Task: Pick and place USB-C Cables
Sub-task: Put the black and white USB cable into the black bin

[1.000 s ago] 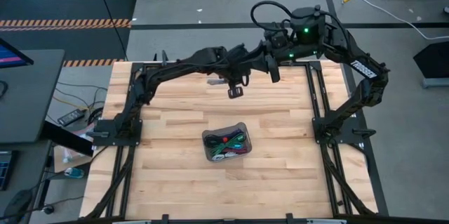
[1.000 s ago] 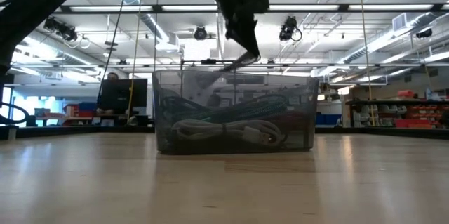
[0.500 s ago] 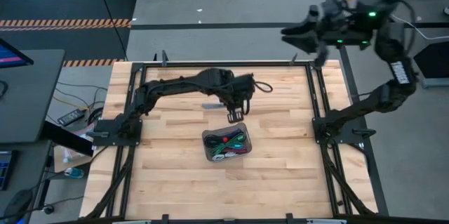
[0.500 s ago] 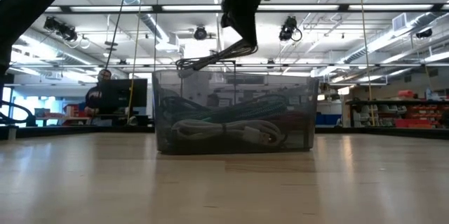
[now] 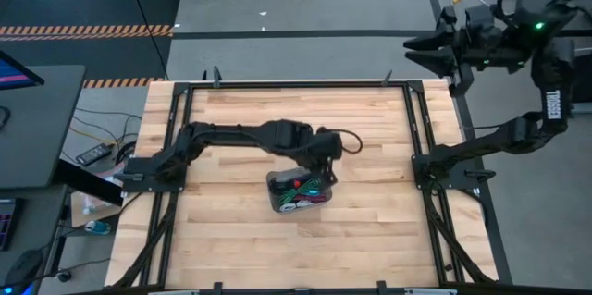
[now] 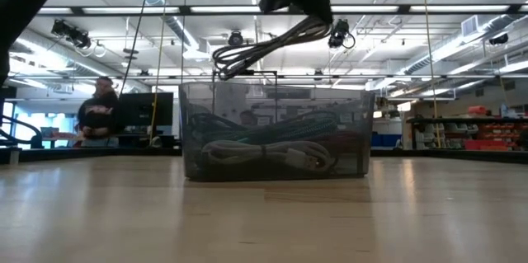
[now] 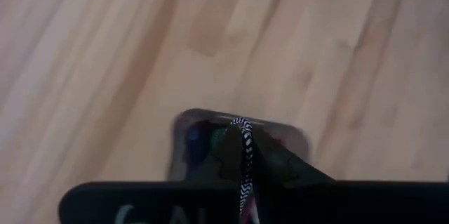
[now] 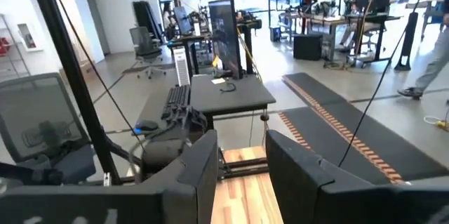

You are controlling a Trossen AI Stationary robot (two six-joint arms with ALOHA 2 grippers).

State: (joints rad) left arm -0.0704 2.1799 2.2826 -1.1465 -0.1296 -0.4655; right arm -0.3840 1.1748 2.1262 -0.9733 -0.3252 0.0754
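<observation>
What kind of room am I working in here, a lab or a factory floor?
Most likely a big open robotics lab or workshop: long ceiling strip lights, desks with monitors and office chairs, and hazard-striped floor tape beside the wooden table.

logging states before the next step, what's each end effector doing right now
Left end effector: shut on a black-and-white braided cable, above the tray.
Right end effector: open, empty, raised past the table's far right corner.
</observation>
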